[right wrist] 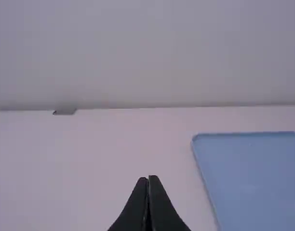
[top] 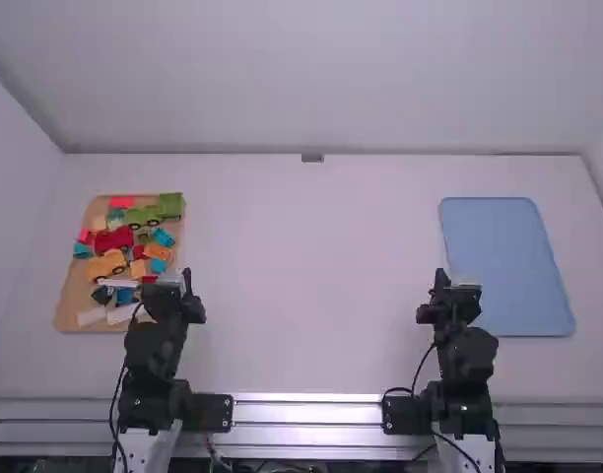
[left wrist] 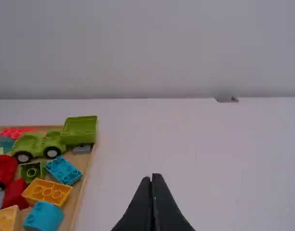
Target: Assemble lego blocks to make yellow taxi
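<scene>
While our left gripper (left wrist: 152,178) and right gripper (right wrist: 148,179) were closed, we judged the yellow car (top: 106,264), frame left, light, stiff, best pinched across its sides.

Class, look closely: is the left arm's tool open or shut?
Shut. In the left wrist view, the left tool has its two black fingers together, side by side.

Robotics lab, w/ 2 arms (top: 156,347), wht table (top: 311,286)
</scene>
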